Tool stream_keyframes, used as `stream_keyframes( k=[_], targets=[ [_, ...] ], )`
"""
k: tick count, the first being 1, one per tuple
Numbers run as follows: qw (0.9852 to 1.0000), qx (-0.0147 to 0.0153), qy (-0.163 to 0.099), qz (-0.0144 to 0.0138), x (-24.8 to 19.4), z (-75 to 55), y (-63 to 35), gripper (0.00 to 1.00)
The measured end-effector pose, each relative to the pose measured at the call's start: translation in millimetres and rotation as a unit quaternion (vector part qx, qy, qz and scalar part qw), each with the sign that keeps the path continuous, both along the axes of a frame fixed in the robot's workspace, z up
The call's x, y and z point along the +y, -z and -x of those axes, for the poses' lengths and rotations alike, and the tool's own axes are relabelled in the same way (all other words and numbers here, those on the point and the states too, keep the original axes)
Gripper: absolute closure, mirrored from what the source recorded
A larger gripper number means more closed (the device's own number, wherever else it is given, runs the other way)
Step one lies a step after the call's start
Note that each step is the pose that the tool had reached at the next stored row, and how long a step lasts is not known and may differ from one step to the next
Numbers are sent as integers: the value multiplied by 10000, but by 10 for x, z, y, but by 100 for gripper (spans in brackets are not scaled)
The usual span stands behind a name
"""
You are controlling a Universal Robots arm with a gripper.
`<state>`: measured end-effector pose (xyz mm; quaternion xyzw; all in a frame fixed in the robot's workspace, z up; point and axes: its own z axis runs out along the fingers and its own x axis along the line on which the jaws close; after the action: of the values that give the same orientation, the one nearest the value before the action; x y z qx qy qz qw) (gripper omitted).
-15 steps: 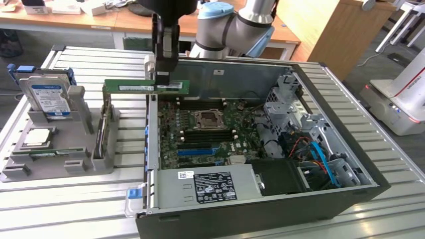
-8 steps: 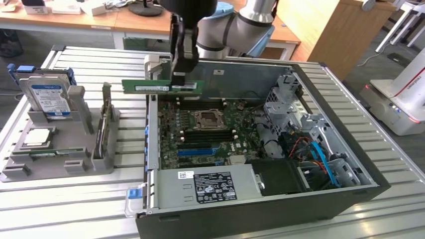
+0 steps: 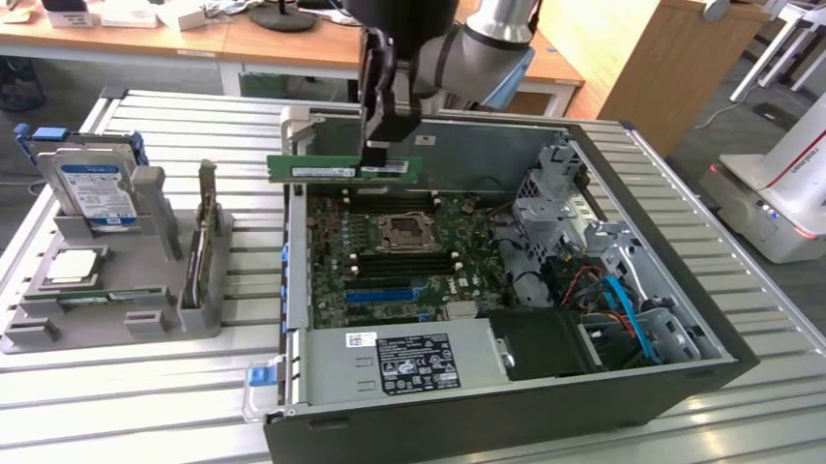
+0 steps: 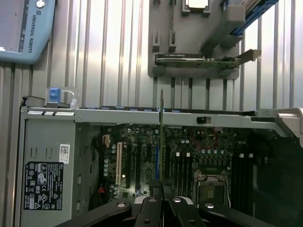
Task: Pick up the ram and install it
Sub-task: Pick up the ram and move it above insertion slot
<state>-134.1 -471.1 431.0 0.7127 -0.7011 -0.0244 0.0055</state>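
The ram [image 3: 342, 170] is a long green stick with a white label. It hangs level and on edge over the far side of the open computer case [image 3: 671, 290]. My gripper [image 3: 377, 145] is shut on its upper edge, towards the end on the exterior view's right. In the wrist view the ram [image 4: 161, 137] shows edge-on as a thin line running out from between the black fingers [image 4: 152, 187]. Below it lies the motherboard [image 3: 446, 275], with black memory slots [image 3: 400, 259] beside the processor socket [image 3: 406, 230]. The ram is above the board, not touching it.
A grey holder tray [image 3: 155, 319] at the exterior view's left carries a blue-labelled hard drive [image 3: 91, 188], a silver processor chip [image 3: 75, 266] and an upright card [image 3: 204, 242]. The power supply [image 3: 406, 362] fills the case's near end; cables [image 3: 620, 300] crowd its right. A teach pendant [image 4: 23, 28] lies on the slatted table.
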Motion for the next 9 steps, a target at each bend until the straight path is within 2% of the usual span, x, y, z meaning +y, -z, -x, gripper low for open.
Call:
stream_keyframes(
  k=[9],
  targets=[
    [10000, 0, 0, 1, 0, -285, -1, 88]
  ],
)
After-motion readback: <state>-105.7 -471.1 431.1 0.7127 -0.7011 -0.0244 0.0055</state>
